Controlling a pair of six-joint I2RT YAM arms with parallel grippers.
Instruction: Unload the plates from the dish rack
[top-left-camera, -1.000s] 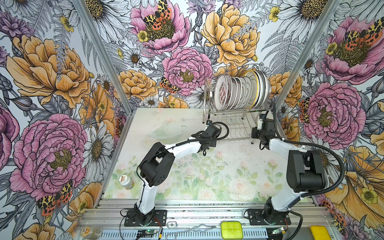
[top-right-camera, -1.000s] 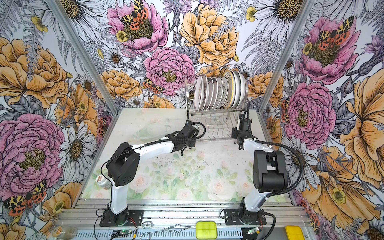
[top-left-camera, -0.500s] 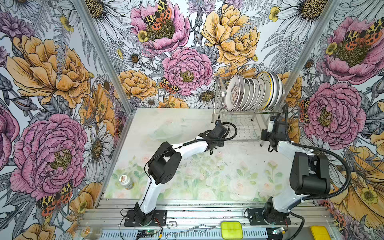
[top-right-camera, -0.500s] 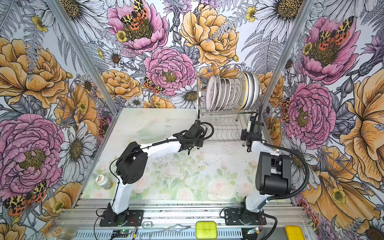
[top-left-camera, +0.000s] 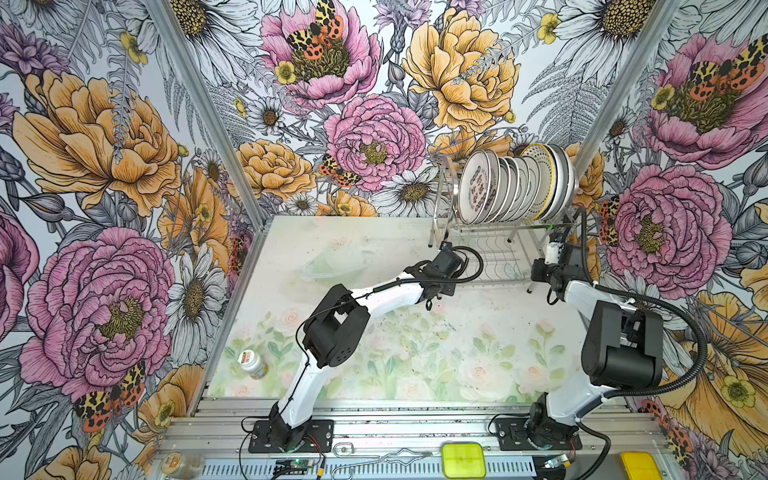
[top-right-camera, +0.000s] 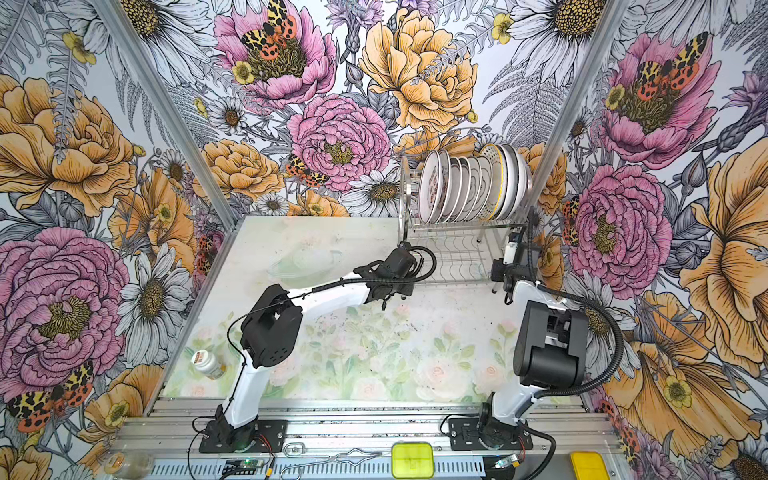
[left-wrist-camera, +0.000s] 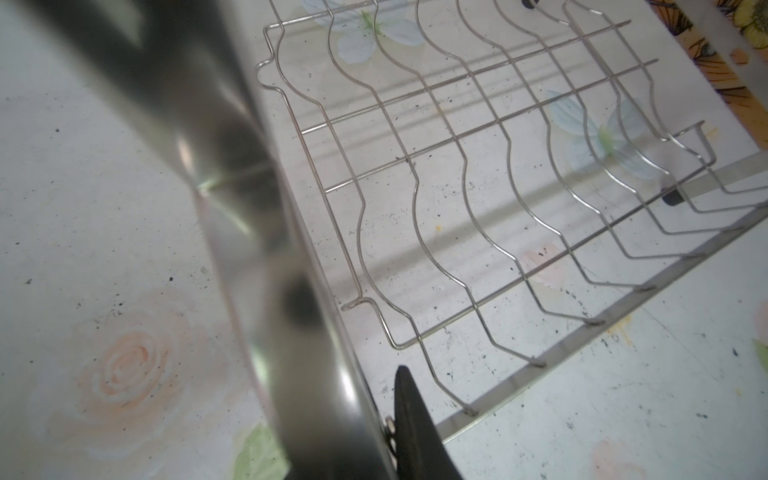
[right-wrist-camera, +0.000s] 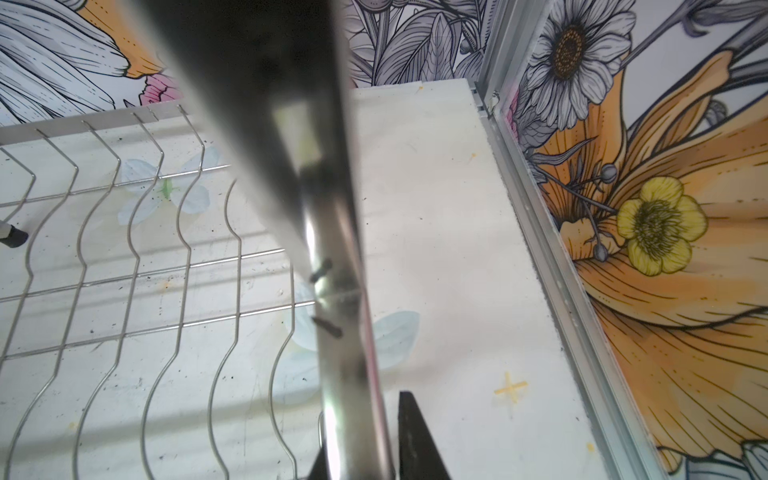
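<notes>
**Item:** plates, about ten, ceramic, standing on edge in a close row on the upper tier of the dish rack.

**Location:** above and beyond both pincers, in the span between them.

**Left pincer**: apparently pinching the rack's steel upright at the end nearest the red-character plate. In its wrist view the blurred bar lies against the one finger that shows.

**Right pincer**: pinching the upright at the opposite end, with the post between its two fingers.

**Handling (judged):** stiff, glazed and slick, fairly heavy, and likely to chip if knocked. Neighbouring plates nearly touch. The best hold is the top rim of an end plate, lifted straight out of its slot.

**Views:**
- Only the top views show the plates, and a small bottle well away from the left pincer.
- Only the wrist views show the grips on the uprights.
- The wrist views also show, close up, the bare wavy lower shelf just beside each pincer.
</notes>
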